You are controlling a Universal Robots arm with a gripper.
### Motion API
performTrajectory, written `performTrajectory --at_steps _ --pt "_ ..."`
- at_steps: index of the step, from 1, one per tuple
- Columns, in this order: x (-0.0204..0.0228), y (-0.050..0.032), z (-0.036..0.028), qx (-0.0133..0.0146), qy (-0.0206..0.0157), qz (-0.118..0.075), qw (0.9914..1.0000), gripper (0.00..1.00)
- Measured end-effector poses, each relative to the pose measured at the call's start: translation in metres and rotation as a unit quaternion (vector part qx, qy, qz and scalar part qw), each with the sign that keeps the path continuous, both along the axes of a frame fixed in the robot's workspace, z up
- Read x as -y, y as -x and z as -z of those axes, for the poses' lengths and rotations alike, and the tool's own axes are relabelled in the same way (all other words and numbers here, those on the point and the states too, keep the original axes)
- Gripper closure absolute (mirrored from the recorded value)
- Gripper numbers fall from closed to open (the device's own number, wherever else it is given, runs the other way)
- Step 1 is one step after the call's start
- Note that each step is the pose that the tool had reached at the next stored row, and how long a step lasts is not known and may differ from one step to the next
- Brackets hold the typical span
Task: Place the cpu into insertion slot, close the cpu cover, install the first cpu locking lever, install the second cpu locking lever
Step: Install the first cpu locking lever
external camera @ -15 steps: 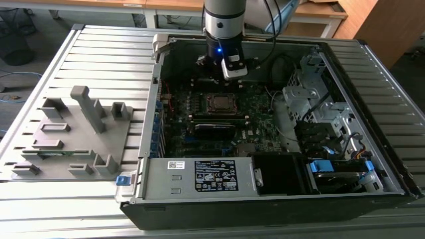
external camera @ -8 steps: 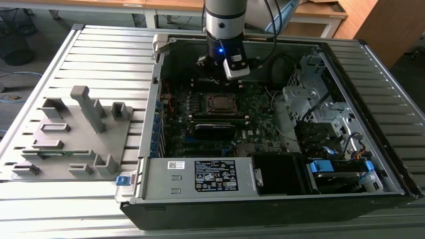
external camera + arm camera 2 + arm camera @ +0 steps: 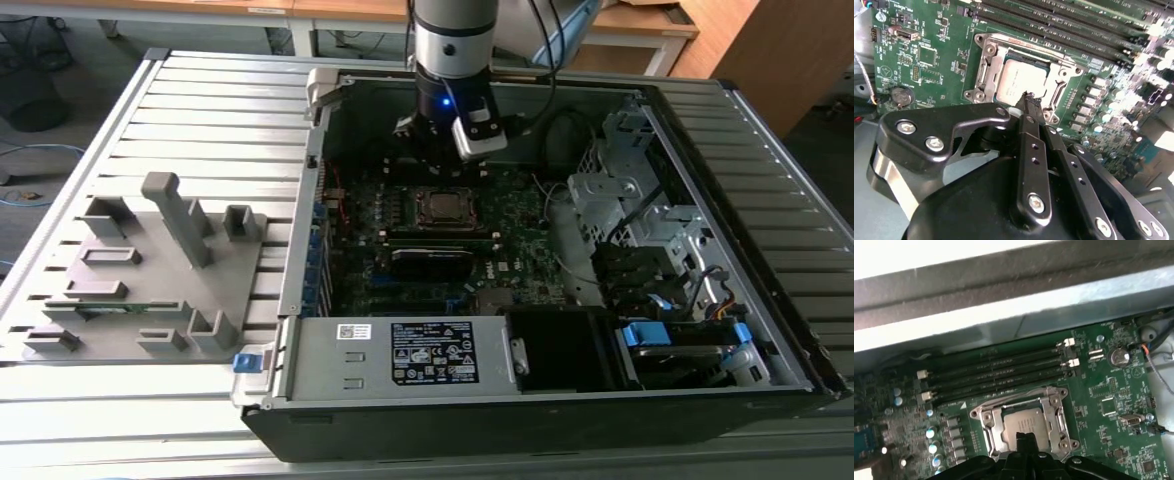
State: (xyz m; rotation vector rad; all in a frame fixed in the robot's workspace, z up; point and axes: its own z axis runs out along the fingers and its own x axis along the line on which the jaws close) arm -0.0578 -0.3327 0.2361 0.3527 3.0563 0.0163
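A: So, the cpu (image 3: 1021, 82) sits in the insertion slot (image 3: 1061, 427), cpu cover (image 3: 990, 62) framing it. Light, stiff, fragile; edges only, I'd guess.

B: Yep. End effector (image 3: 1030, 97) hovers just above, fingers pinched narrow, holding nothing. Tight room inside the open computer case (image 3: 747, 130), on the slatted desk (image 3: 200, 110).

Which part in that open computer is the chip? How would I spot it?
Find the green circuit board inside the open computer case. Below the arm's tool sits a square metal-rimmed insertion slot. The cpu is the flat, dull silver-grey square inside it, unlike the long black strips nearby.
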Motion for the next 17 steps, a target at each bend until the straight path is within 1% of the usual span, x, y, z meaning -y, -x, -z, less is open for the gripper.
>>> performTrajectory --at_steps 3,7,10,13,17 --pt "0.0 -0.0022 0.0008 -0.002 0.0006 -0.01 0.99995 0.89" --pt "0.0 -0.0076 0.002 -0.0023 0.0005 -0.021 0.99979 0.89" --pt "0.0 -0.0093 0.0033 -0.0023 0.0005 -0.032 0.99947 0.89" --pt "0.0 -0.0093 0.0044 -0.0023 0.0006 -0.052 0.99866 0.89" --pt "0.0 -0.0094 0.0054 -0.0023 0.0007 -0.08 0.9968 0.89"
